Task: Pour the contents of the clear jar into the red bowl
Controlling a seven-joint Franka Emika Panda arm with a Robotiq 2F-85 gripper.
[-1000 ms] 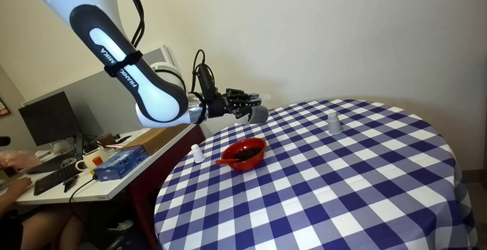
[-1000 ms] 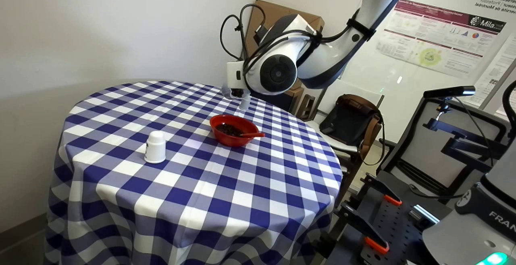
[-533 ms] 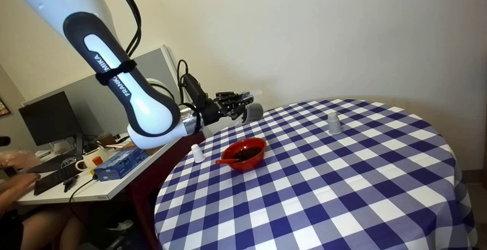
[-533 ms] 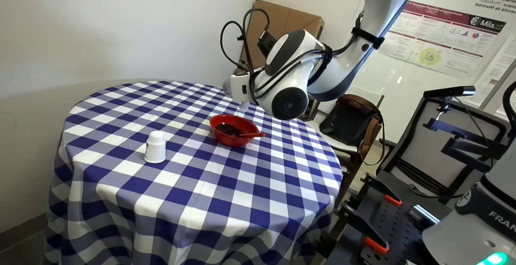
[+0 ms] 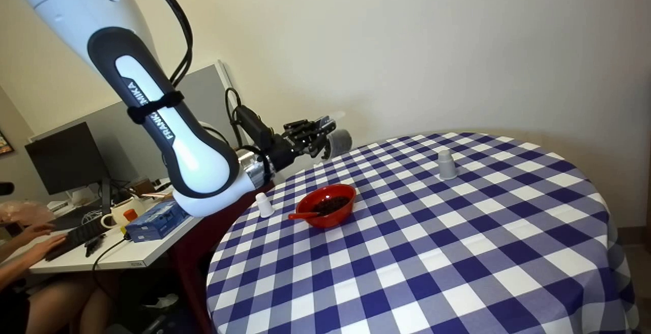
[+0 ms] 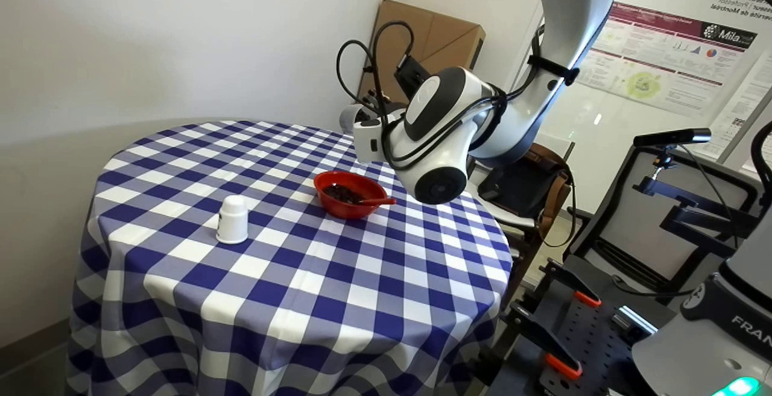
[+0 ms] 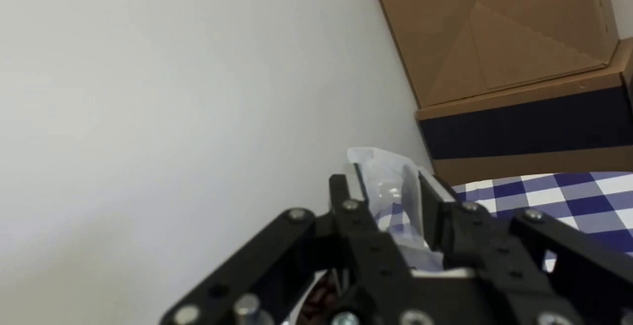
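Above the checked table, the clear jar (image 5: 341, 142) hangs tilted at my gripper (image 5: 328, 129). Translucent plastic of the jar (image 7: 388, 191) is pinched between both fingers in the wrist view, so the gripper is shut on it. At the bottom of that view, dark red beans (image 7: 319, 298) show within a pale curved edge; the gripper hides most of them. The red bowl (image 5: 330, 220) sits lower on the table, apart from jar and gripper. It holds dark contents (image 6: 342, 193) and a red spoon (image 6: 380, 201). In an exterior view the wrist partly hides the jar (image 6: 348, 117).
Small white cup-like objects stand on the table: one (image 5: 264, 205) left of the bowl, another (image 5: 447, 165) farther right. A wall rises behind the table. A desk with a blue box (image 5: 156, 220) and a seated person's hands is beside it. Cardboard boxes (image 6: 437, 40) lean at the back.
The wrist has come down while the fingertips stay at about the same height, so the gripper now points more upward and the jar has tilted with it. Bowl and cups have not moved.
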